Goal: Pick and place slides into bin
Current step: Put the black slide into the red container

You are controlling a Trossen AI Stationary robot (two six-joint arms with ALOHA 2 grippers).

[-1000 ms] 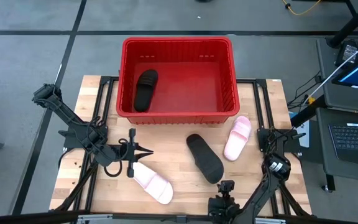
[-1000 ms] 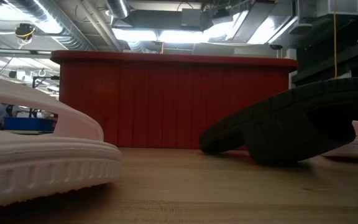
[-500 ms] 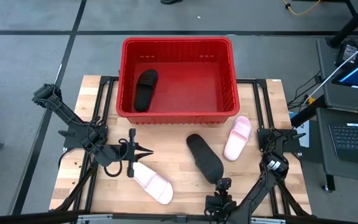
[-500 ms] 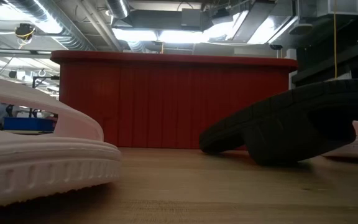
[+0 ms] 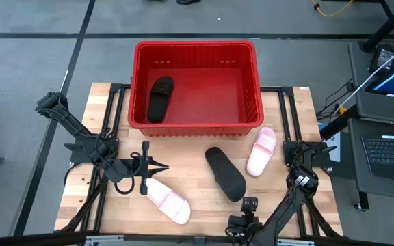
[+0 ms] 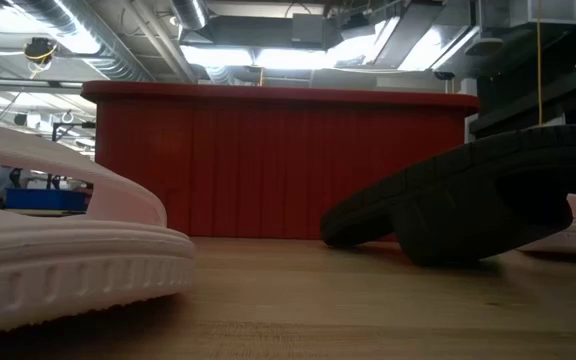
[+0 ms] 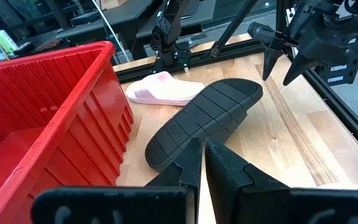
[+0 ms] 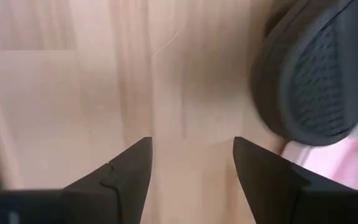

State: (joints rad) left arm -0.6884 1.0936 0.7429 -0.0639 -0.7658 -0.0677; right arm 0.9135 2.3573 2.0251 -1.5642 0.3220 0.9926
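Red slotted plastic forms the bin [image 5: 195, 87] in the high view; one black slide [image 5: 160, 98] already lies inside, along its left wall. On the wooden table [image 5: 295, 109], a second black slide [image 5: 225, 173] lies just ahead of the right gripper [image 5: 248, 205], with a pink slide [image 5: 260, 151] beyond it beside the bin's front wall; another pink slide [image 5: 167, 199] lies just beside the left gripper [image 5: 163, 166]. Low view: the bin's ribbed front wall stands behind the near pink slide and the black slide, whose treaded sole is uppermost. Left wrist view: the left gripper's fingers are pressed together, holding nothing, and the ribbed black sole lies ahead of them. Right wrist view: the right gripper's fingers stand wide apart and empty above bare wood, the black slide's end off to one side. A sound pick would probably centre the open fingers across the slide's narrow width before closing.
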